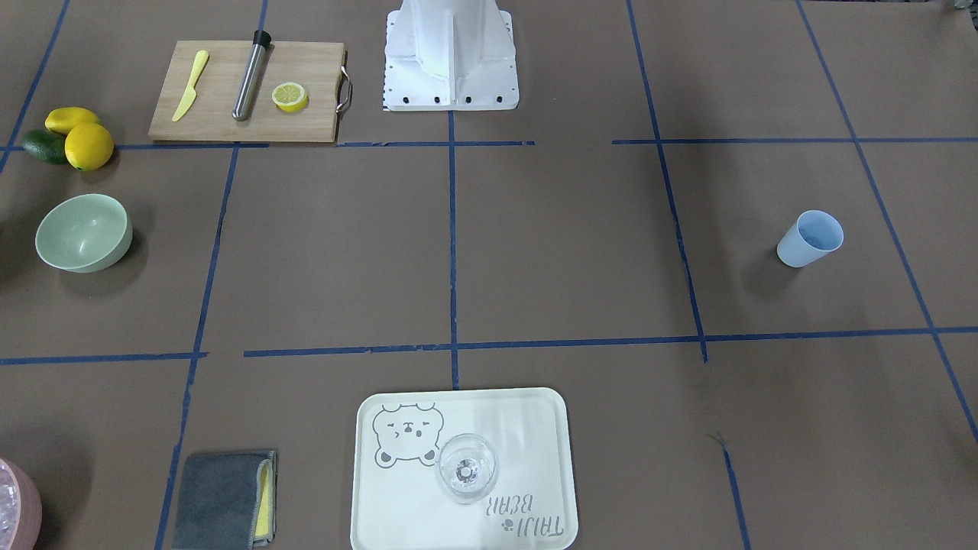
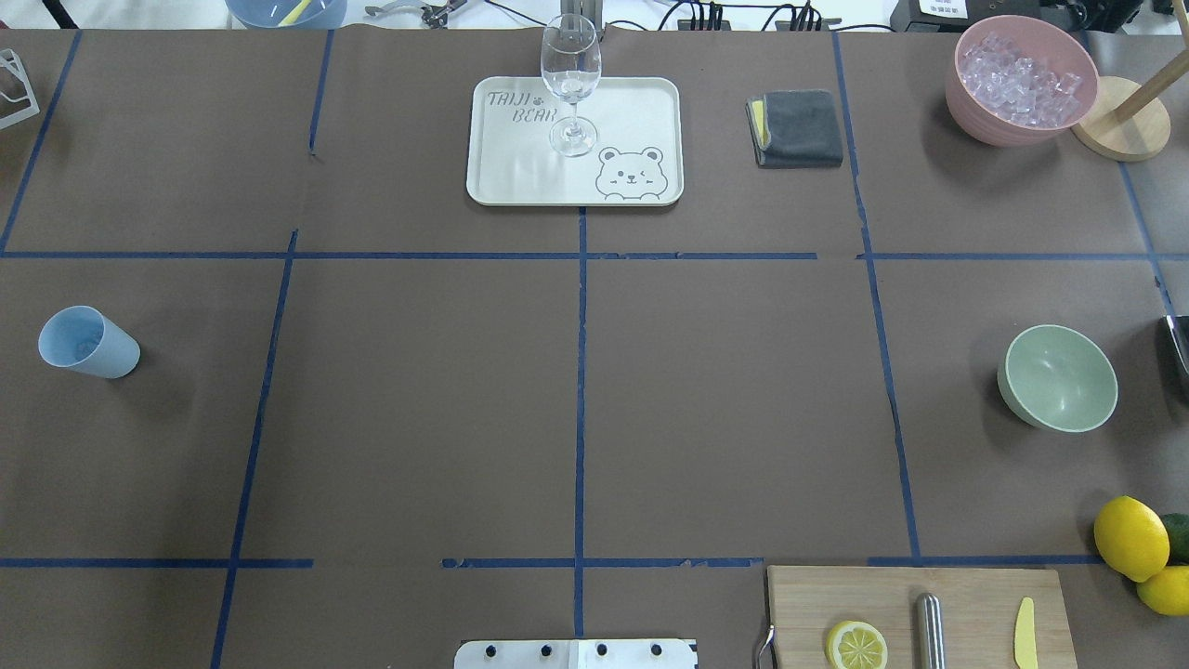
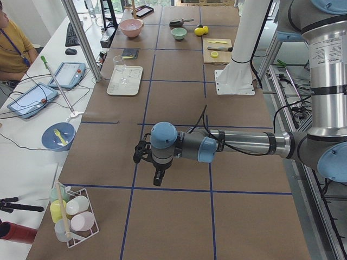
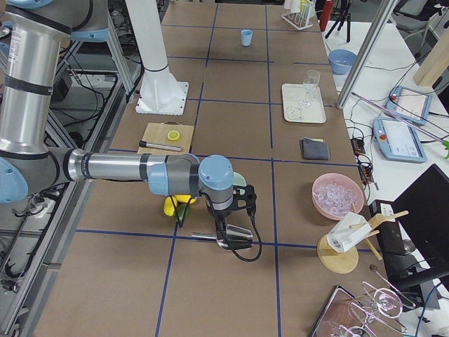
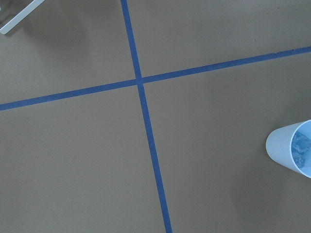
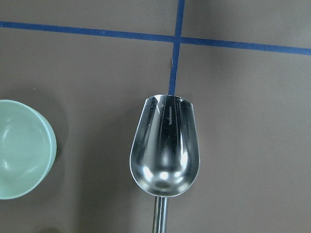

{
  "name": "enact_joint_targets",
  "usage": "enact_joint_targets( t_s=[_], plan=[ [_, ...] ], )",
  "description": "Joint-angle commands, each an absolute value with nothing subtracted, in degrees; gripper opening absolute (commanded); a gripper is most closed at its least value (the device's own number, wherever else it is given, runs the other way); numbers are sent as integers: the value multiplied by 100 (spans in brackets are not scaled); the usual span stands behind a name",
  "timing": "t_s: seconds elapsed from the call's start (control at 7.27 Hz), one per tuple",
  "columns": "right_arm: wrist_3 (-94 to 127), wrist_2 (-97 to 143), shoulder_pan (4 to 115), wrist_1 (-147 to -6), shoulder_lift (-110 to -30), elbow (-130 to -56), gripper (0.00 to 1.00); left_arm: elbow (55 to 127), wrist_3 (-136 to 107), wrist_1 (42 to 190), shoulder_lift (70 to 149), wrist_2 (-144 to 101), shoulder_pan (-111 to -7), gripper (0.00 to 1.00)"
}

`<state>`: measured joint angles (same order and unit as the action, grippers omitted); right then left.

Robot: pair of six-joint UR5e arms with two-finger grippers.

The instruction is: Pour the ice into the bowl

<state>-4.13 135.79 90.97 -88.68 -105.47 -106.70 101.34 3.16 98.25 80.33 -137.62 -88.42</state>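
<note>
The blue cup (image 1: 810,238) stands on the robot's left side of the table; it also shows in the overhead view (image 2: 88,342). In the left wrist view the cup (image 5: 291,148) sits at the right edge with small glassy ice (image 5: 301,148) inside. The mint-green bowl (image 2: 1059,377) stands empty on the robot's right side and also shows in the right wrist view (image 6: 22,148). My left gripper (image 3: 152,168) hangs over the table; it is open. My right gripper (image 4: 228,221) hangs open over a steel scoop (image 6: 165,150), empty, just beside the bowl.
A pink container (image 2: 1022,79) of clear cubes and a wooden stand (image 2: 1119,130) are far right. A tray (image 2: 641,111) with a wine glass (image 2: 570,84), a grey cloth (image 2: 799,128), a cutting board (image 1: 244,92) and lemons (image 1: 88,145) also stand on the table.
</note>
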Motion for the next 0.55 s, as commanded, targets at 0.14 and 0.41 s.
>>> enact_joint_targets(
  t_s=[0.14, 0.41],
  plan=[
    [-422, 13562, 9097, -8868, -10547, -10670, 100, 10178, 334, 9826, 8051, -13764, -8851, 100],
    [-378, 13579, 9097, -8720, -10547, -10696, 100, 10134, 334, 9826, 8042, -13764, -8851, 100]
  ],
)
